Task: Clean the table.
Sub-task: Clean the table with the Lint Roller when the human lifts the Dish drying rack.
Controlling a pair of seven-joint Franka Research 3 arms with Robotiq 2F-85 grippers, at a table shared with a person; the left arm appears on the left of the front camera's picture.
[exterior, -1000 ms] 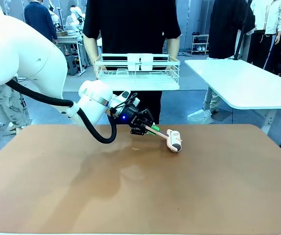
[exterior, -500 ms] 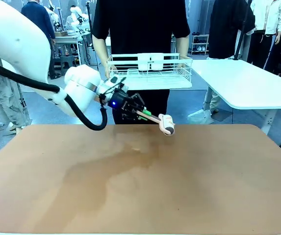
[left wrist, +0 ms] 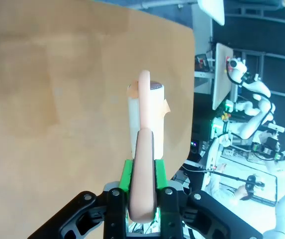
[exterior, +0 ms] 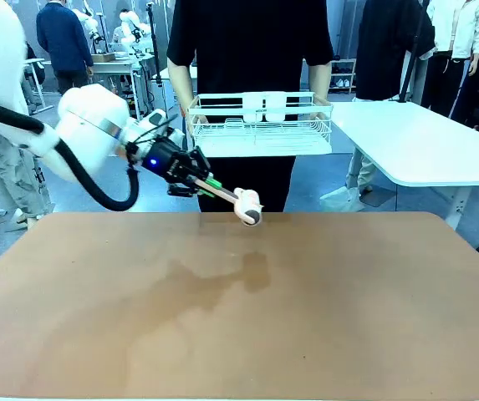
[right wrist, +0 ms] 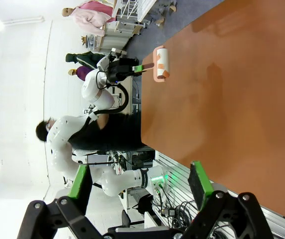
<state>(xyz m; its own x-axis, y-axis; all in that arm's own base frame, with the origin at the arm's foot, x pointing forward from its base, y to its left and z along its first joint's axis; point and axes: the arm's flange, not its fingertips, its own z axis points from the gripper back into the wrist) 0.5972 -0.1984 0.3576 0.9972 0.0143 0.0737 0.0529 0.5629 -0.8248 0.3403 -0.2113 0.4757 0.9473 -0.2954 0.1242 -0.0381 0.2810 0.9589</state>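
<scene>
My left gripper [exterior: 199,183] is shut on the pink handle of a lint roller [exterior: 248,206], which hangs in the air over the far edge of the reddish-brown table [exterior: 323,317]. In the left wrist view the green pads of that gripper [left wrist: 141,175] clamp the handle, and the white roll [left wrist: 145,113] points away over the table [left wrist: 57,99]. The right gripper [right wrist: 140,180] stands open with nothing between its fingers, above the table [right wrist: 246,109]. From there the lint roller [right wrist: 160,63] shows far off.
A person at the far side holds a white wire rack [exterior: 261,125] with both hands, just beyond the roller. A white-topped table [exterior: 427,142] stands at the back right. Other people stand in the background.
My left arm has lifted the lint roller off the table and carried it to the left and up. The person's rack has shifted a little to the right.
</scene>
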